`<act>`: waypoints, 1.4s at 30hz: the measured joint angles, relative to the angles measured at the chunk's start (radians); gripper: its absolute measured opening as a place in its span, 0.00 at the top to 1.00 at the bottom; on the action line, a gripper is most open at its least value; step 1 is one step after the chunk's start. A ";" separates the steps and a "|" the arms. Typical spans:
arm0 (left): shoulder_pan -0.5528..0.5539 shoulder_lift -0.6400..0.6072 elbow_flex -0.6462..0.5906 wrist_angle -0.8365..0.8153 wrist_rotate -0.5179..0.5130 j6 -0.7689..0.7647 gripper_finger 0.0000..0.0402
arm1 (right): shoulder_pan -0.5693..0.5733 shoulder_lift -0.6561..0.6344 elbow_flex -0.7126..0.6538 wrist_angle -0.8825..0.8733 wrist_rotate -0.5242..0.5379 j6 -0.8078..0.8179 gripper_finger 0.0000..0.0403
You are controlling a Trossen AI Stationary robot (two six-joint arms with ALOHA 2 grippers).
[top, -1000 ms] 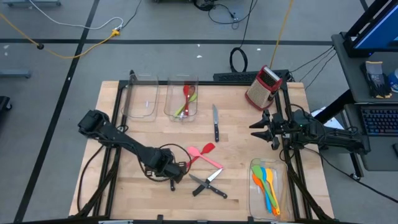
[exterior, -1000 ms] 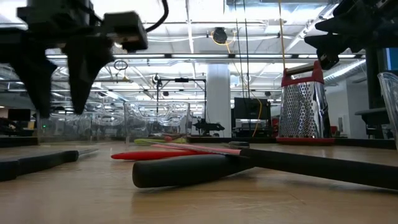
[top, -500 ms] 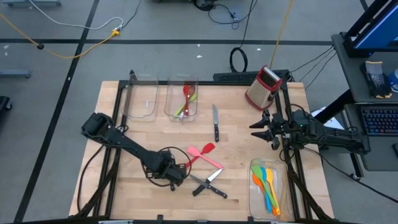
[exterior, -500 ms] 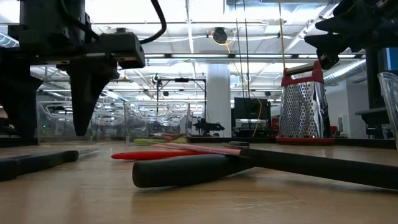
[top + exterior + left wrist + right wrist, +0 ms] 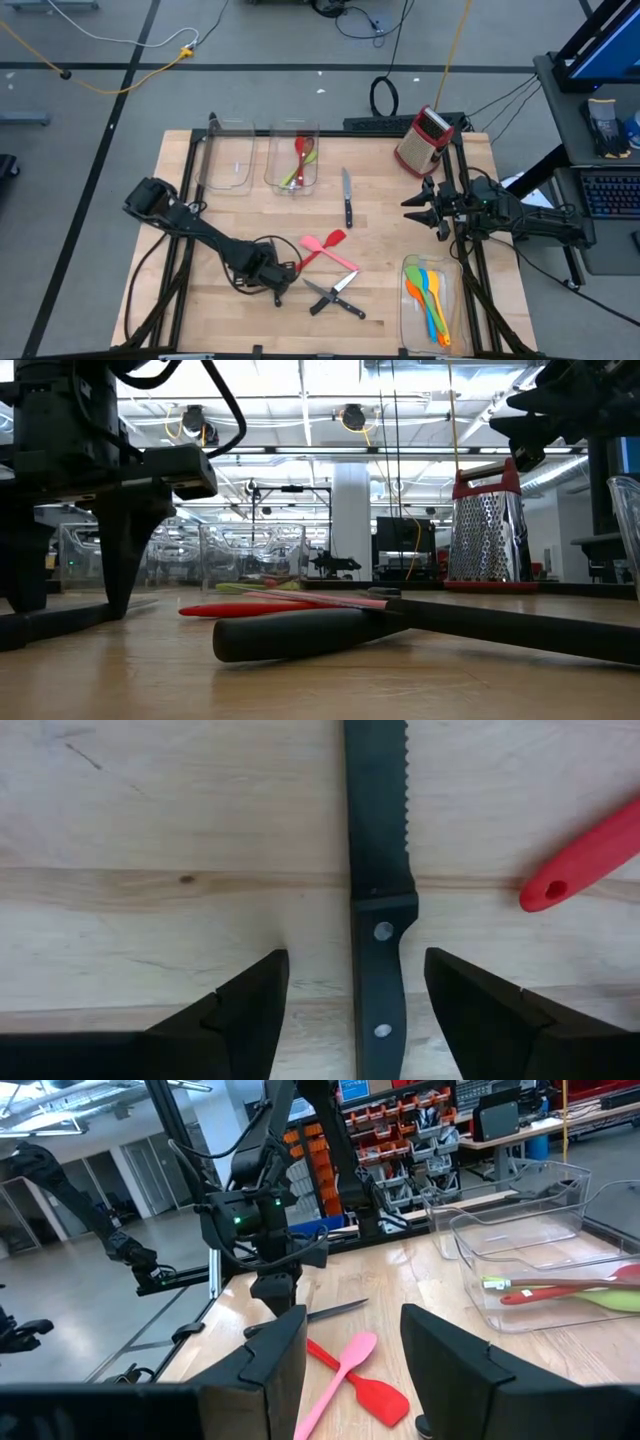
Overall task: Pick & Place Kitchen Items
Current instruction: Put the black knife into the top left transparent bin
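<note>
My left gripper [image 5: 355, 960] is open and low over the table near its front edge [image 5: 272, 283]. Its fingers stand on either side of a black-handled serrated knife [image 5: 378, 920], at the handle's blade end, without touching it. The knife lies flat on the table; its handle also shows in the low view [image 5: 55, 622]. A red spatula [image 5: 322, 250] and a pink one [image 5: 330, 243] lie just to the right. Two crossed knives [image 5: 335, 296] and a lone knife [image 5: 347, 198] lie farther off. My right gripper [image 5: 420, 207] is open and empty above the table's right side.
Two clear bins stand at the far side, one empty [image 5: 228, 160], one holding red and green utensils [image 5: 296, 160]. A third bin [image 5: 430, 300] at the front right holds orange, blue, yellow and green utensils. A red box grater [image 5: 425, 140] stands at the far right.
My left gripper has come down toward the table, staying open, until its fingers stand on either side of the serrated knife. The knife and the other utensils have not moved.
</note>
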 joint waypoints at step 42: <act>-0.107 -0.126 -0.016 -0.220 -0.230 -0.185 0.91 | 0.000 0.000 0.000 -0.001 0.001 -0.007 0.61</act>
